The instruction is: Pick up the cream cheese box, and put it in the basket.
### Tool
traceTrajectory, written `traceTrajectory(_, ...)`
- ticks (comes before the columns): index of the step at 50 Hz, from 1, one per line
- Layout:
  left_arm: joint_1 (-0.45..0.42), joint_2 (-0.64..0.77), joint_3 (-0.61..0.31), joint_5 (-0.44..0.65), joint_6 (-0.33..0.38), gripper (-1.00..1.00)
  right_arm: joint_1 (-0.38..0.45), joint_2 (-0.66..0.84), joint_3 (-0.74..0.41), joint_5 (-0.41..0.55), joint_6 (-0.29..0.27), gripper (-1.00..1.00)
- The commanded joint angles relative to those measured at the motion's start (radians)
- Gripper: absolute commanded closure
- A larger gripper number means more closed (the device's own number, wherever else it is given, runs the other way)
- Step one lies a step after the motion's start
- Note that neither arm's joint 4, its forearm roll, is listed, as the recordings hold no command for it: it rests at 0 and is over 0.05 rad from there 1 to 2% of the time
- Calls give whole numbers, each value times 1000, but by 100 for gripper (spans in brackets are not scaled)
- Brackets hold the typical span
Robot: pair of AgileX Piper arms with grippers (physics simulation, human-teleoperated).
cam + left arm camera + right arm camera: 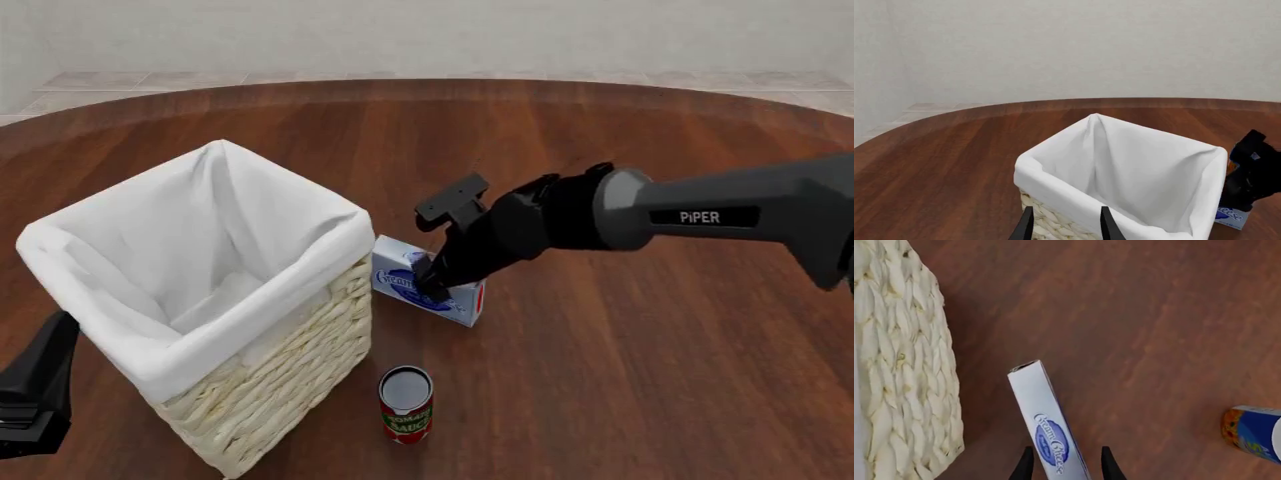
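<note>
The cream cheese box [398, 285] stands on its long edge on the table, right beside the basket [267, 350]. It is pale blue-white with a dark blue oval logo. My right gripper [438, 275] is down over the box with a finger on each side. In the right wrist view the box [1044, 425] sits between the open fingers with gaps showing. The tall wicker basket with its white liner is in the lower middle and right of the left wrist view [1054, 190]. My left gripper [1066, 227] is open and empty, just short of the basket's near side.
A small red tomato sauce can [406, 403] stands in front of the box, near the basket's corner. A can [1254, 432] also shows at the edge of the right wrist view. The basket's wicker wall [901, 365] is close beside the box.
</note>
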Motion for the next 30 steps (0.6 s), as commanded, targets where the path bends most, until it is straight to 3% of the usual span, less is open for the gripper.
traceTrajectory(1, -1, 0, 0, 0, 0, -100, 1, 52, -15, -11, 2, -100)
traceTrajectory(13, -1, 0, 0, 0, 0, -100, 16, 91, -15, -31, 17, -100)
traceTrajectory(14, -1, 0, 0, 0, 0, -100, 6, 87, -15, -36, 10, 100)
traceTrajectory(30, -1, 0, 0, 0, 0, -100, 11, 69, 4, -37, 4, 100)
